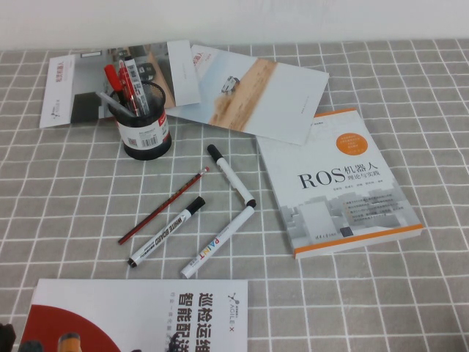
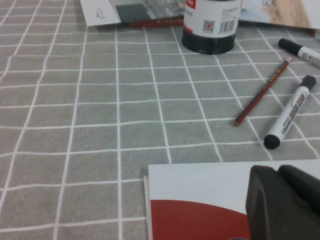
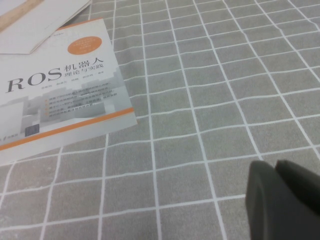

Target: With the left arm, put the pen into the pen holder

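The black mesh pen holder (image 1: 145,126) with a barcode label stands at the back left; its base also shows in the left wrist view (image 2: 209,30). A thin silver-grey pen (image 1: 115,102) leans inside it among red pens. My left gripper (image 2: 276,172) is shut and empty. It hovers low over a red and white booklet (image 2: 200,200) at the table's front left, far from the holder. My right gripper (image 3: 274,167) is shut and empty over bare tablecloth, to the right of the ROS book (image 3: 60,95).
A red pencil (image 1: 165,204) and three white markers (image 1: 167,231) (image 1: 217,242) (image 1: 230,174) lie in the middle. The ROS book (image 1: 337,183) lies on the right. Leaflets (image 1: 249,92) lie at the back. The booklet (image 1: 139,315) is at the front left.
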`<action>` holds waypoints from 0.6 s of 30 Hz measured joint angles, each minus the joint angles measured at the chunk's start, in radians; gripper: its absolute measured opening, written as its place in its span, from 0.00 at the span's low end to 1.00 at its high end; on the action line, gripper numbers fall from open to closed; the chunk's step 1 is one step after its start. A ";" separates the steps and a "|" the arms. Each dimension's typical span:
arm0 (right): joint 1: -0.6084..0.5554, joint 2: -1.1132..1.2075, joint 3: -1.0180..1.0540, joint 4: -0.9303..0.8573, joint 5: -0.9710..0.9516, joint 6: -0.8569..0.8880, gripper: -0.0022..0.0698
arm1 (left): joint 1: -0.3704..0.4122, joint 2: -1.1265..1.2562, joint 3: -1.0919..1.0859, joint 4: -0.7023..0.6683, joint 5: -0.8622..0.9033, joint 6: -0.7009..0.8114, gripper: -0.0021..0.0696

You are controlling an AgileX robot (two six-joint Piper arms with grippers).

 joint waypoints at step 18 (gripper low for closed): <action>0.000 0.000 0.000 0.000 0.000 0.000 0.01 | 0.000 -0.003 0.000 0.009 0.000 0.002 0.02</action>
